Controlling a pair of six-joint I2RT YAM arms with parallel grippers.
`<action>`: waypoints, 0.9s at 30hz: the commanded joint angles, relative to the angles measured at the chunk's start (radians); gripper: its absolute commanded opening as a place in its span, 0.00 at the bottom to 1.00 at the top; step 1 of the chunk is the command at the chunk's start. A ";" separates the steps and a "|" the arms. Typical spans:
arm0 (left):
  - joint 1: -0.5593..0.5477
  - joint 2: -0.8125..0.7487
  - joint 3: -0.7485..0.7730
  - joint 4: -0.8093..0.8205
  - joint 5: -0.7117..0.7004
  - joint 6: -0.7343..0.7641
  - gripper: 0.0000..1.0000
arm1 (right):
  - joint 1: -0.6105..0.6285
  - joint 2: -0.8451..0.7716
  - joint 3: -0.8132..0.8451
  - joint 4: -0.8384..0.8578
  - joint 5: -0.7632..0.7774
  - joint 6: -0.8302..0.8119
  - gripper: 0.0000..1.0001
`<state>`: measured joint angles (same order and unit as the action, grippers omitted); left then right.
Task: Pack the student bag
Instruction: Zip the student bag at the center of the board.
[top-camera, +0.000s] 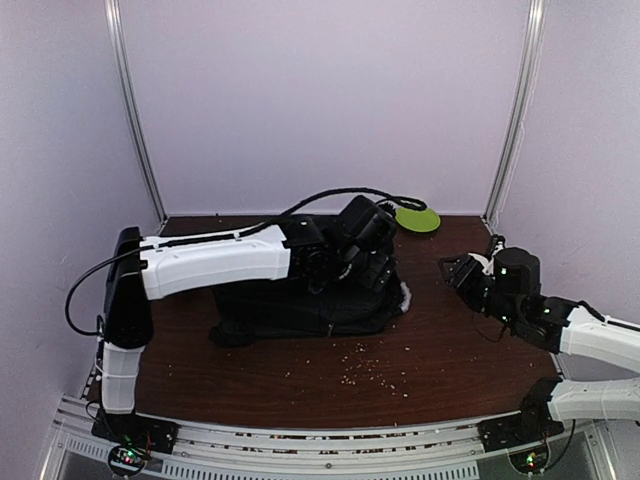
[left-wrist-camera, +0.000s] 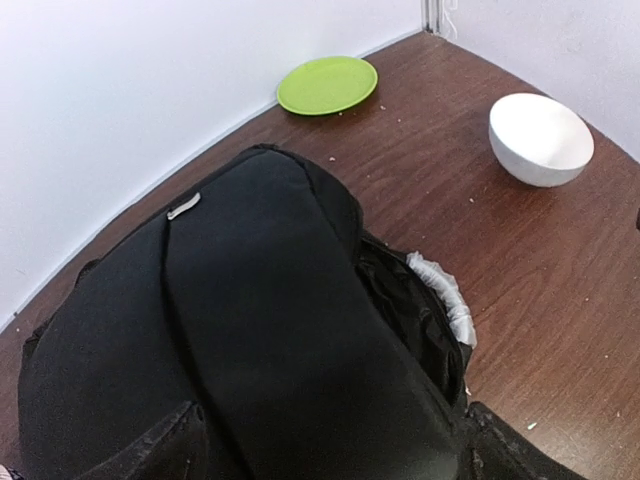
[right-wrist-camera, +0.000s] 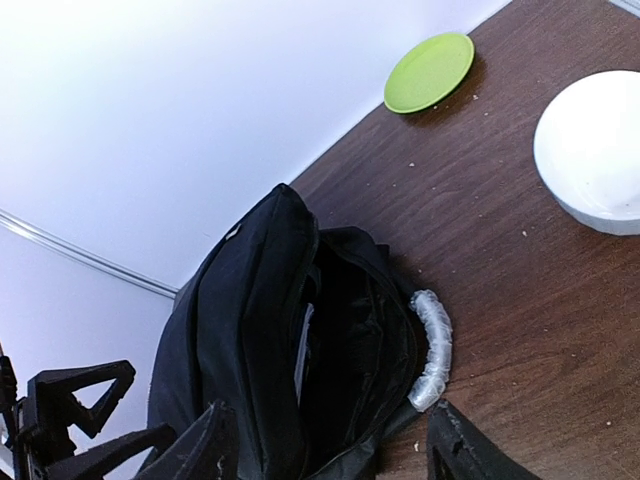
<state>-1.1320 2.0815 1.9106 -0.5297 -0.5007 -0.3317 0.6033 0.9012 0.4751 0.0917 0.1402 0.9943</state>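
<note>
The student bag (top-camera: 300, 305) is a large black backpack lying on its side mid-table. Its main compartment gapes open toward the right, showing a pale flat edge inside (right-wrist-camera: 303, 350). Its top handle (right-wrist-camera: 432, 345) is wrapped in clear plastic. My left gripper (left-wrist-camera: 335, 460) hovers just over the bag's black top panel (left-wrist-camera: 250, 330); its fingers (left-wrist-camera: 165, 445) stand wide apart and open, gripping nothing. My right gripper (right-wrist-camera: 330, 455) is open and empty, off to the right of the bag and facing its opening. In the top view it sits at mid right (top-camera: 455, 270).
A green plate (top-camera: 417, 218) lies at the back near the wall. A white bowl (left-wrist-camera: 540, 138) stands right of the bag on the brown table (top-camera: 440, 350). Small crumbs (top-camera: 370, 372) are scattered in front of the bag. White walls close the back and sides.
</note>
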 joint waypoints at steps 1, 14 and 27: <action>-0.025 0.110 0.142 -0.098 -0.128 0.064 0.90 | -0.003 -0.048 -0.032 -0.104 0.069 -0.016 0.63; -0.051 0.330 0.357 -0.190 -0.212 0.097 0.96 | -0.003 -0.097 -0.053 -0.142 0.047 -0.016 0.64; -0.049 0.247 0.316 -0.172 -0.222 0.057 0.27 | -0.004 -0.091 -0.064 -0.123 0.028 -0.016 0.63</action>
<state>-1.1900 2.4271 2.2517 -0.7174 -0.6987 -0.2649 0.6033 0.8181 0.4194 -0.0364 0.1745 0.9909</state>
